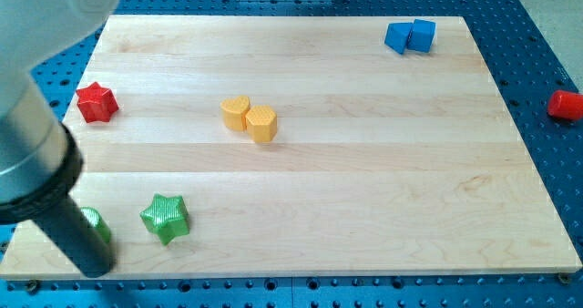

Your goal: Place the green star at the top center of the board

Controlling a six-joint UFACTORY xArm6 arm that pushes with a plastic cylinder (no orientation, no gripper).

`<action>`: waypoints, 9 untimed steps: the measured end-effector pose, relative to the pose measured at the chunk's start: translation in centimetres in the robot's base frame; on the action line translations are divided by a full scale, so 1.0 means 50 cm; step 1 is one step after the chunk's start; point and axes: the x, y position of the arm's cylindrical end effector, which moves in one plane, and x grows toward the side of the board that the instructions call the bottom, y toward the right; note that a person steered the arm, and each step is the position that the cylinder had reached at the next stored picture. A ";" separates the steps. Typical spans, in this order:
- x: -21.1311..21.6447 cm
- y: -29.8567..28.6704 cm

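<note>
The green star (165,218) lies near the board's bottom left. My dark rod comes down from the view's left edge, and my tip (97,271) rests at the board's bottom left corner, left of and slightly below the star and apart from it. A second green block (98,224), its shape unclear, is partly hidden behind the rod just above the tip.
The wooden board (364,208) holds a red star (97,102) at the left. A yellow heart (236,113) touches a yellow hexagon (262,124) near the centre. Two blue blocks (409,36) touch at the top right. A red block (565,105) lies off the board at the right.
</note>
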 end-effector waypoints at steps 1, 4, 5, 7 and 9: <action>-0.013 -0.065; 0.000 0.065; -0.003 0.148; -0.089 0.156; -0.081 0.165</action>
